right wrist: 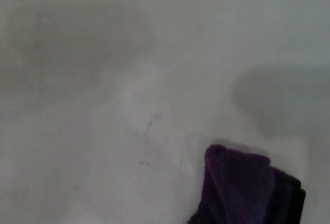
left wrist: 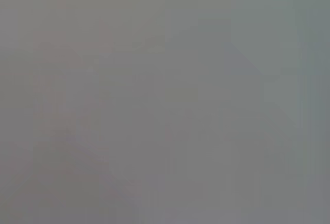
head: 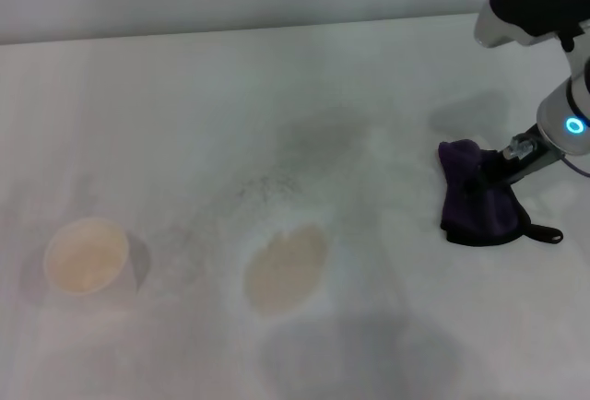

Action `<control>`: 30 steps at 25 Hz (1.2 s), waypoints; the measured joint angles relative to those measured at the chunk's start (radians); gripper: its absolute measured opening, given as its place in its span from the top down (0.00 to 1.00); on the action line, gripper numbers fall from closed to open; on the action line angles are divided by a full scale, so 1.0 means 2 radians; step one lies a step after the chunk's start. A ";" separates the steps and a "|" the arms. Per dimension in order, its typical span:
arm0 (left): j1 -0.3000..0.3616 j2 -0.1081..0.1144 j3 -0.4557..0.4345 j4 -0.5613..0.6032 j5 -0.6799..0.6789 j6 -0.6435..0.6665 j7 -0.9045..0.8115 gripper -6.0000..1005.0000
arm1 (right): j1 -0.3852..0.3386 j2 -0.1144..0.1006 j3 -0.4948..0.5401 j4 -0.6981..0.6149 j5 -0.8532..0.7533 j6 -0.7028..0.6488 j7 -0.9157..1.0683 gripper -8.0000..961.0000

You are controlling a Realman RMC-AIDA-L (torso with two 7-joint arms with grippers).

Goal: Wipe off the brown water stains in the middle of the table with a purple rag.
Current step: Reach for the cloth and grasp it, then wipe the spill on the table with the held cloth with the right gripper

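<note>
The brown water stains [head: 286, 268] form one pale tan oval patch in the middle of the white table [head: 184, 114]. To the right of it lies the purple rag [head: 475, 208], bunched up, with its black loop tab [head: 546, 232] flat on the table. My right gripper [head: 486, 179] reaches down into the top of the rag and is shut on it. The right wrist view shows a fold of the purple rag [right wrist: 242, 193] over the white surface. The left arm does not show in the head view, and the left wrist view is plain grey.
A cream-white cup [head: 86, 255] stands at the near left of the table. A grey smudged patch [head: 323, 142] with faint speckles lies behind the stain. The table's far edge [head: 277, 27] meets a grey wall.
</note>
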 joint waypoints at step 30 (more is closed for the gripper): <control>-0.006 -0.002 0.000 -0.009 0.001 -0.008 0.013 0.11 | 0.036 0.000 -0.012 0.066 -0.003 -0.025 -0.003 0.50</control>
